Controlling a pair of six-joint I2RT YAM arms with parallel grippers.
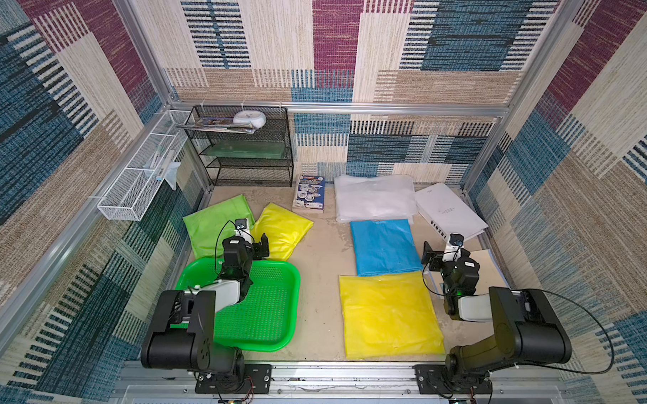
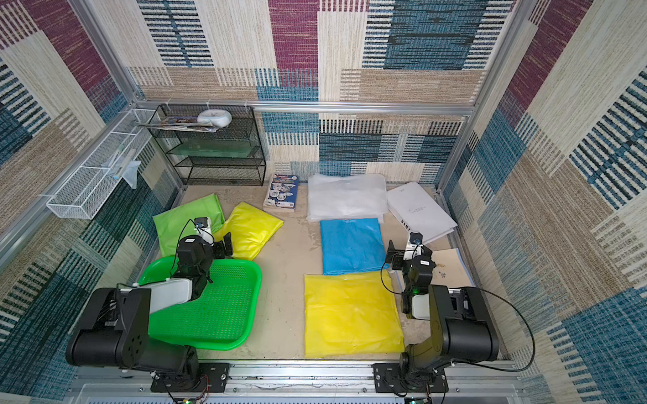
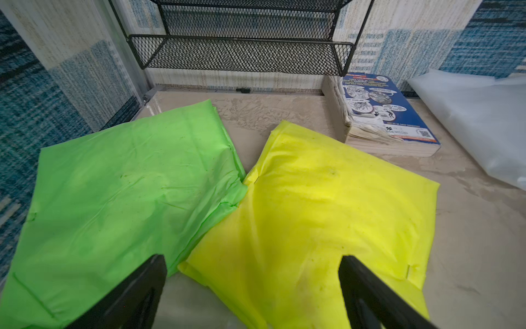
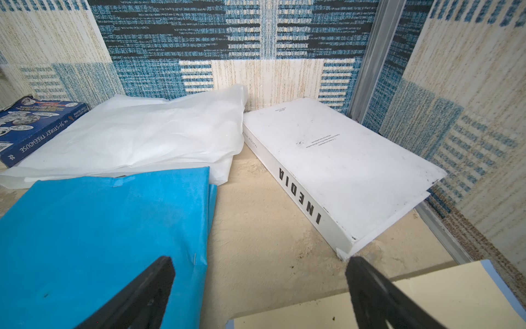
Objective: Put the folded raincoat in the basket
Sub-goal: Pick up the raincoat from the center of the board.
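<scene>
Small yellow folded raincoat lies under and ahead of the left gripper, jaws wide apart.

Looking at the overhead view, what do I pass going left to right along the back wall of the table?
In a top view: black mesh shelf rack → blue-covered book → white folded raincoat → white book.
</scene>
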